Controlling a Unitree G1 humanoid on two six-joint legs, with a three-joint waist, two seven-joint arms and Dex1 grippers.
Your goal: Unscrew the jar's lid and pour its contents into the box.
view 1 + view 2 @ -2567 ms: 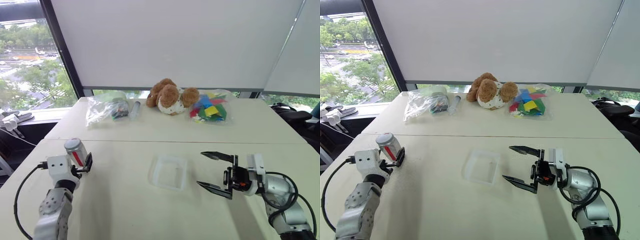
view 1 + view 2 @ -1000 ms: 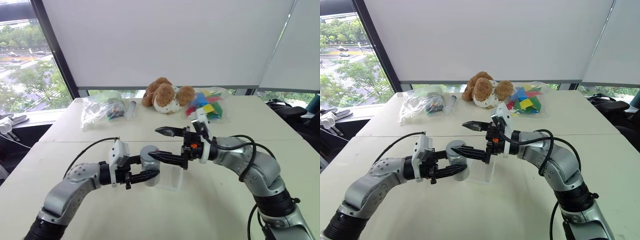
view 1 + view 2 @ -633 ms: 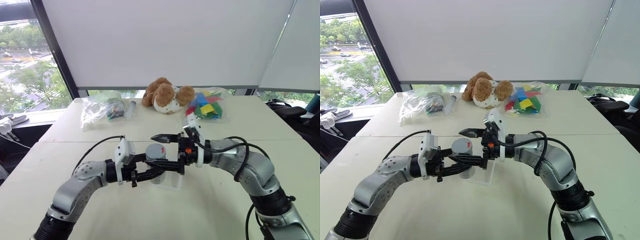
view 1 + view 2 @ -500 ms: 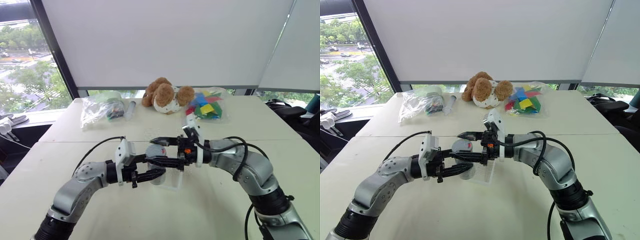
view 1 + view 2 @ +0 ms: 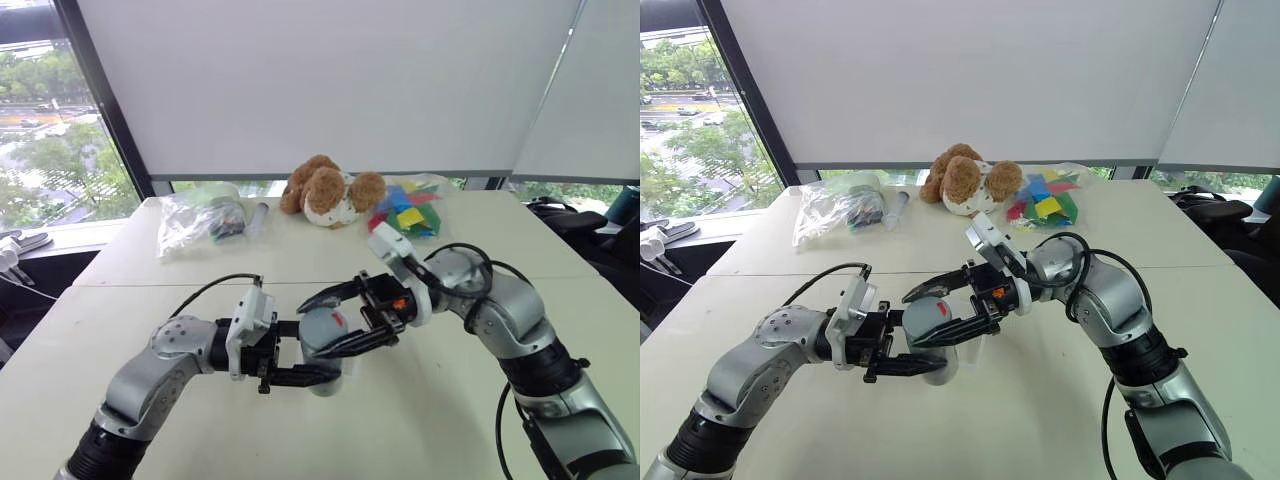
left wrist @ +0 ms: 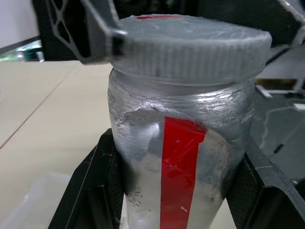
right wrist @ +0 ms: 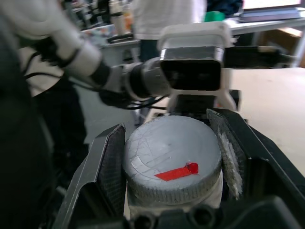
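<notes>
In the last second my right gripper [image 7: 169, 157] started opening around the lid [image 7: 171, 155], while my left gripper [image 6: 176, 191] clamped the jar [image 5: 322, 338] at frame centre (unscrewing could begin). Contents unseen; the box [image 5: 980, 352] behind looked empty.

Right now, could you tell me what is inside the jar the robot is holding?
That cannot be seen: the jar has a silvery body that hides its inside, and the lid sits on top, with the right gripper opening around it while the left gripper holds the body.
</notes>
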